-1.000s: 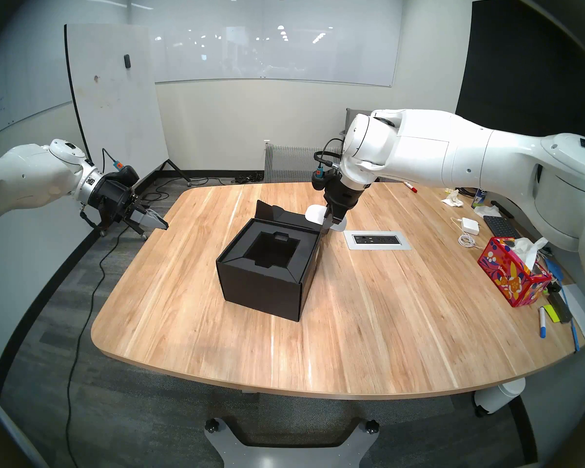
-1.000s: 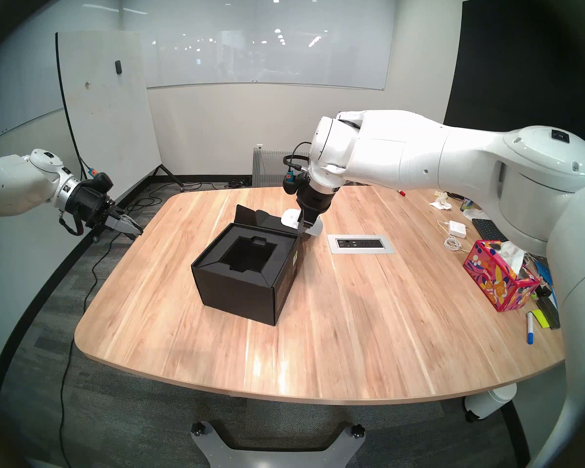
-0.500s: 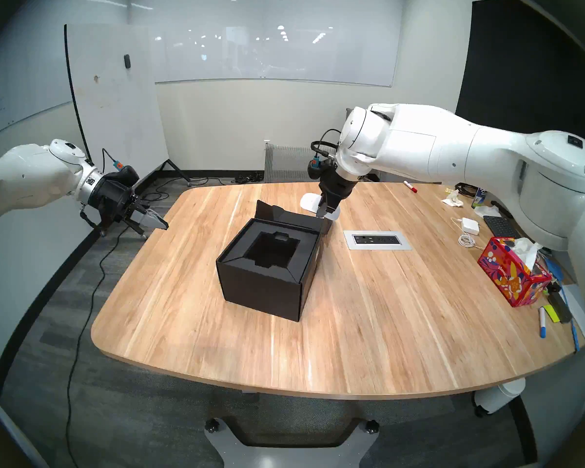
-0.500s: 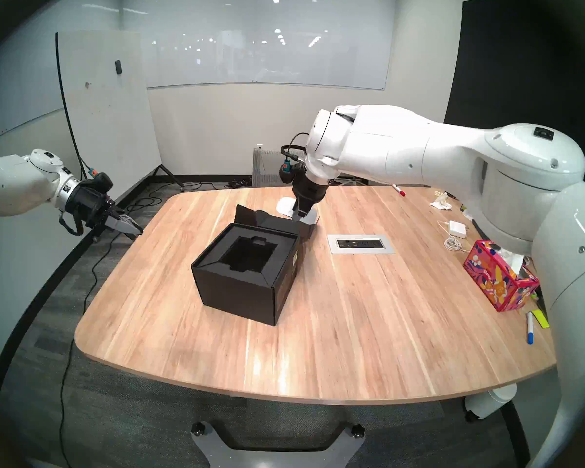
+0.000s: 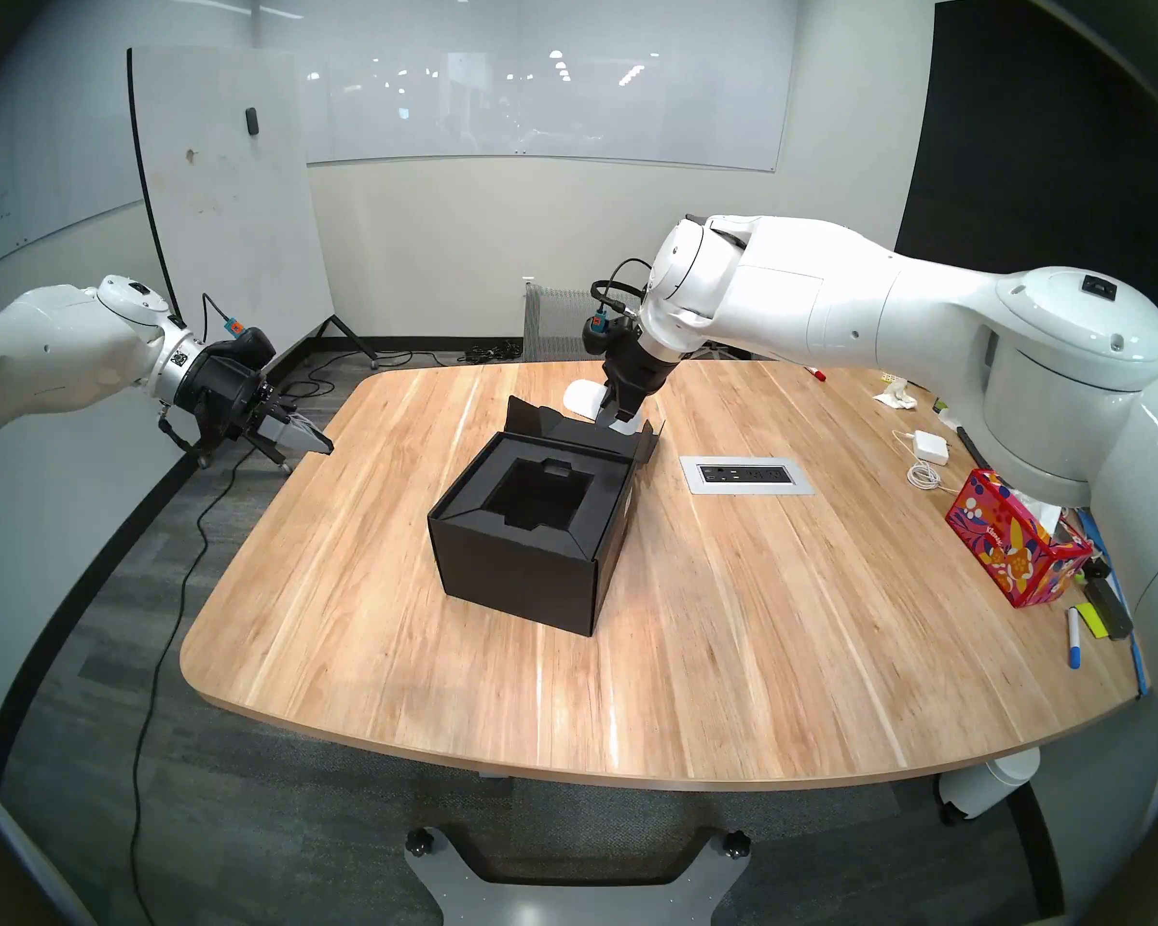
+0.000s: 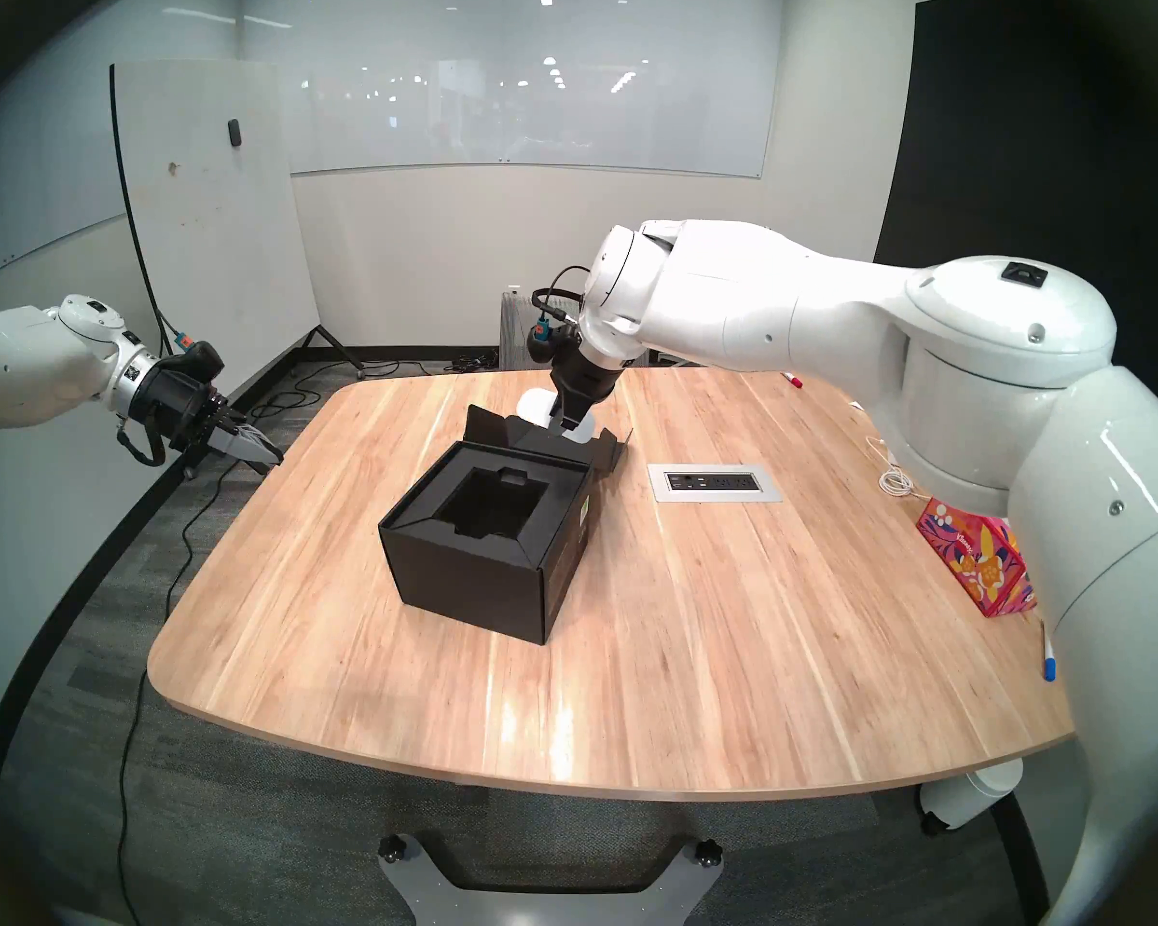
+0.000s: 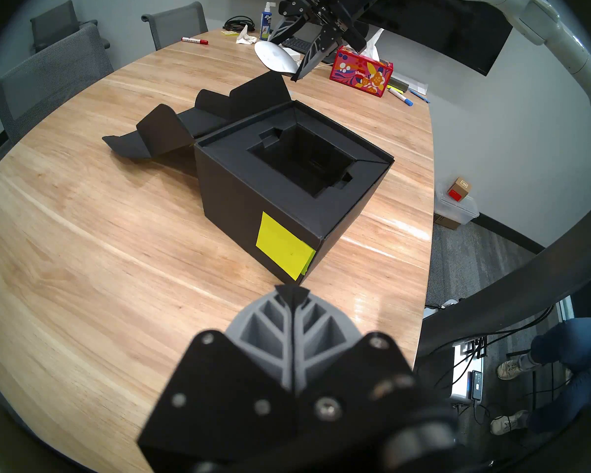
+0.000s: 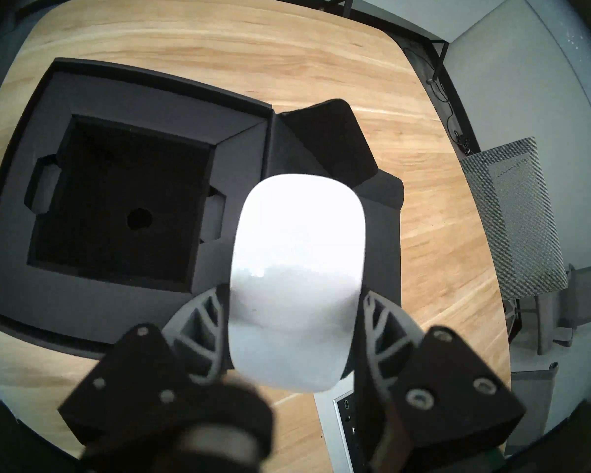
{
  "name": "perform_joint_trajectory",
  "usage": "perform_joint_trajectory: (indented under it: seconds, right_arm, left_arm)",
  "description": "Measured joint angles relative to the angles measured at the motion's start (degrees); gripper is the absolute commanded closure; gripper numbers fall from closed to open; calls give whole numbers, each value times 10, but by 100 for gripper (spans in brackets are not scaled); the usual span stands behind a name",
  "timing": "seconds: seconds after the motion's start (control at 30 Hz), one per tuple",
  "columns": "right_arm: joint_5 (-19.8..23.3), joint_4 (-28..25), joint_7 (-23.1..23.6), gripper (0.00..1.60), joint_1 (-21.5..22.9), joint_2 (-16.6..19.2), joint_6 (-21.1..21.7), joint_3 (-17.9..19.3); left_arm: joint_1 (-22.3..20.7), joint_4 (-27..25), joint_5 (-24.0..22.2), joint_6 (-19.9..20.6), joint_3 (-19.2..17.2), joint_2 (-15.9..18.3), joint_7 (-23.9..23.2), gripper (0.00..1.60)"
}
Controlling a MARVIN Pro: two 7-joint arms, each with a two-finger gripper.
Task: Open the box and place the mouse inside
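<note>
Meeting room with whiteboards on pale walls; wooden bench [image 5: 730,604] filling centre frame. Black box [image 5: 529,530] at mid-bench in the head view, lid flap [image 5: 590,430] thrown back toward the far edge, recessed insert exposed and dark. White mouse [image 5: 586,400] aloft just above and behind that flap, upper centre of frame, gripped at its sides by the right gripper [image 5: 620,417]; fingers [image 8: 198,322] clamped on both flanks in the wrist view, mouse [image 8: 297,274] centred with the open cavity to its left. Left gripper [image 5: 315,442] at left of frame, off the bench edge, well apart from the box; fingers [image 7: 273,329] pressed together, holding nothing. Yellow sticky note [image 7: 284,248] on the box's left wall. Red patterned tissue box [image 5: 1014,547] at right edge, silver power outlet panel [image 5: 747,475] right of the box.
</note>
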Motion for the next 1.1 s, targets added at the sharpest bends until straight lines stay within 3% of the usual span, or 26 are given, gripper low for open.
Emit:
perform_joint_trajectory:
  seconds: [0.4, 1.1]
  right_arm:
    - [1, 73, 15, 160, -13, -52, -42, 8]
    - [1, 193, 40, 160, -48, -110, -118, 11]
  left_arm:
    - [0, 0, 0, 0, 0, 0, 0, 160]
    - [0, 0, -1, 0, 1, 0, 0, 160]
